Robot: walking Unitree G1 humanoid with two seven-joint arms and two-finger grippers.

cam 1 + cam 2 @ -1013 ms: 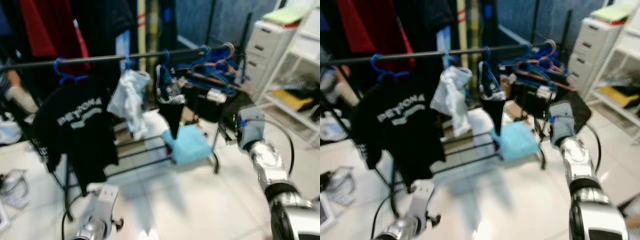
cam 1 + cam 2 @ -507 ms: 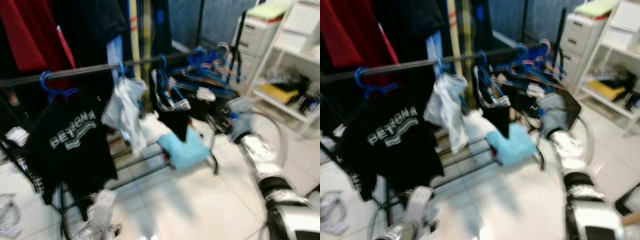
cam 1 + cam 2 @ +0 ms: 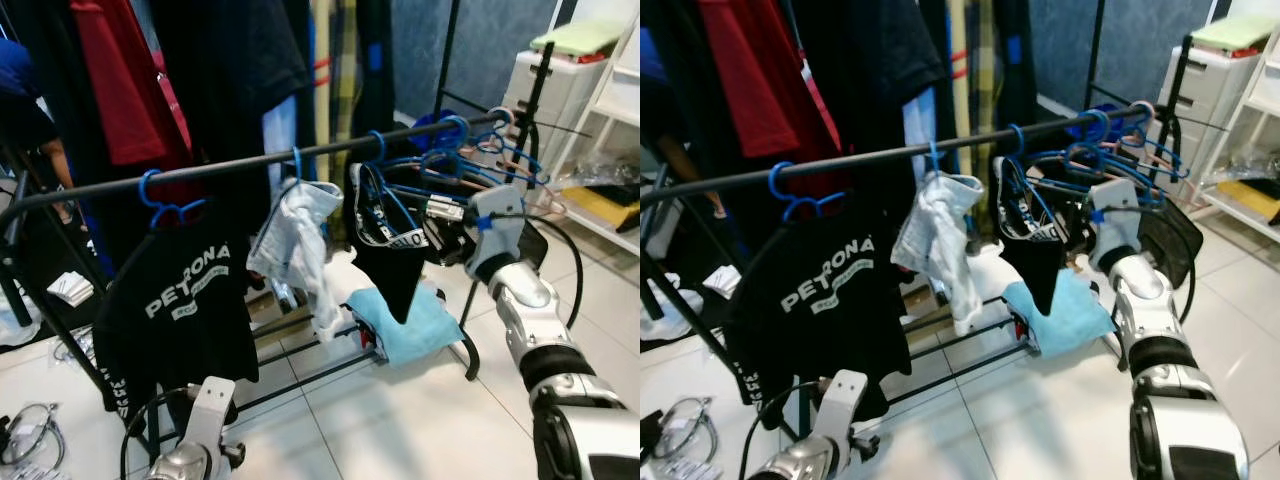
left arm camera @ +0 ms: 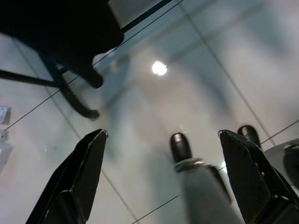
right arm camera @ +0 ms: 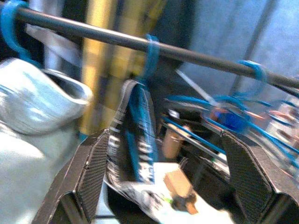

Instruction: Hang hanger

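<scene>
- A black garment rack [image 3: 250,165] stands on the white tiled floor [image 3: 400,420], its rail rising toward the right end, with dark and red clothes [image 3: 130,80] hanging behind it.
- A black printed T-shirt [image 3: 185,310] hangs from a blue hanger [image 3: 165,200] near the rail's left end.
- A pale crumpled garment [image 3: 300,240] hangs at mid-rail; just right of it, black briefs [image 3: 390,250] hang on the blue briefs hanger [image 3: 375,165].
- A light-blue folded cloth [image 3: 405,325] lies on the rack's lower bars.
- A cluster of empty blue hangers [image 3: 460,160] crowds the rail's right end.
- The right tool [image 5: 163,177], raised beside that cluster, has its fingers spread wide and empty, facing the briefs hanger.
- The left tool [image 4: 161,186] hangs low over the floor near the rack's foot, fingers apart, holding nothing.
</scene>
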